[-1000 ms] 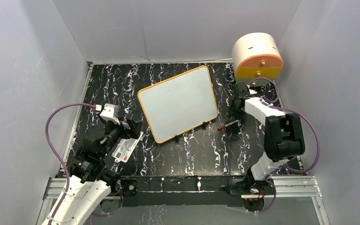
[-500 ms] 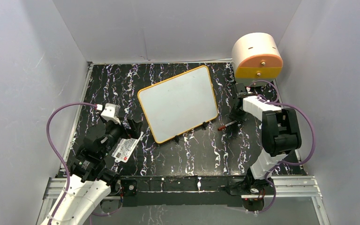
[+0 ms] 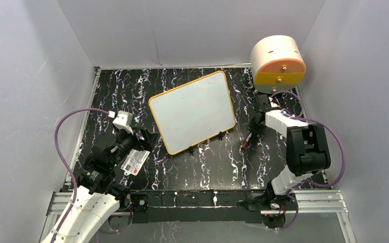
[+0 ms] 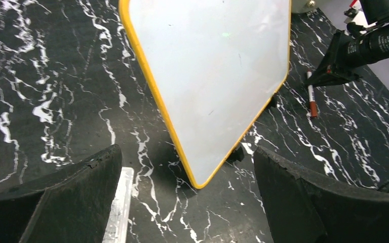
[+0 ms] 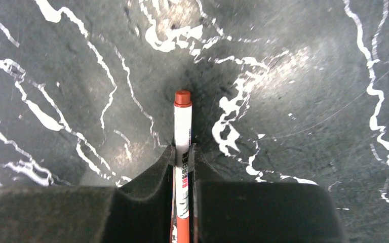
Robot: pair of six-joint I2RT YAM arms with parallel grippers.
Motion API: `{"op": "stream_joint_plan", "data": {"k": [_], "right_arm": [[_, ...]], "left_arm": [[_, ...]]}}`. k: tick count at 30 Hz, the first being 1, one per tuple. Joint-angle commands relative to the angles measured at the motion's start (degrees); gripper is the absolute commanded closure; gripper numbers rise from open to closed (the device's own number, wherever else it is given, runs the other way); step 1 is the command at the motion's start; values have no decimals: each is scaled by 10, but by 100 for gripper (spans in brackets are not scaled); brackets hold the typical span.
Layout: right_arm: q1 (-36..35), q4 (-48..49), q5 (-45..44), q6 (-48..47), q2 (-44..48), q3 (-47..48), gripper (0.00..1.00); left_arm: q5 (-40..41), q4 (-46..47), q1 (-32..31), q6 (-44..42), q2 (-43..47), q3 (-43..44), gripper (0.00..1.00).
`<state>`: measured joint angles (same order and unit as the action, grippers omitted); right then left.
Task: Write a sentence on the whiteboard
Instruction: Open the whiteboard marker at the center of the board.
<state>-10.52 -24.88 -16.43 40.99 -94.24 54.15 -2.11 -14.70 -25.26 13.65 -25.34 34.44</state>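
The whiteboard (image 3: 192, 111) (image 4: 212, 66), white with an orange-yellow frame, lies tilted on the black marbled table. Its face is blank and no sentence shows on it. A white marker with reddish-brown ends (image 3: 246, 139) (image 4: 311, 96) (image 5: 182, 126) sits to the right of the board's near right corner. My right gripper (image 3: 254, 129) (image 5: 182, 150) is shut on the marker's barrel, one end sticking out ahead of the fingers, low over the table. My left gripper (image 3: 144, 137) (image 4: 187, 152) stands wide open just short of the board's near left corner, holding nothing.
A small white printed card (image 3: 135, 162) (image 4: 119, 207) lies under the left gripper's left finger. A round beige and orange container (image 3: 277, 61) stands at the back right corner. Grey walls enclose the table on three sides.
My right gripper has shut on the marker, and the marker has swung from lying slanted sideways to pointing toward the near edge. The left arm has shifted slightly.
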Motion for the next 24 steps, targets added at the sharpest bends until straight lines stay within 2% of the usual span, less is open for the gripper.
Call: {"op": "stream_joint_plan", "data": {"k": [1, 9, 16, 24], "right_arm": [[-3, 55, 68, 12, 59, -51, 97], [-11, 157, 142, 2, 171, -135, 100], [-40, 171, 154, -16, 297, -163, 100], [-72, 251, 202, -8, 394, -186, 100]], "left_arm": [[-40, 17, -1, 34, -33, 24, 2], [-83, -22, -1, 81, -127, 62, 5], [-149, -19, -8, 134, -192, 105, 8], [-146, 38, -85, 186, -266, 122, 11]]}}
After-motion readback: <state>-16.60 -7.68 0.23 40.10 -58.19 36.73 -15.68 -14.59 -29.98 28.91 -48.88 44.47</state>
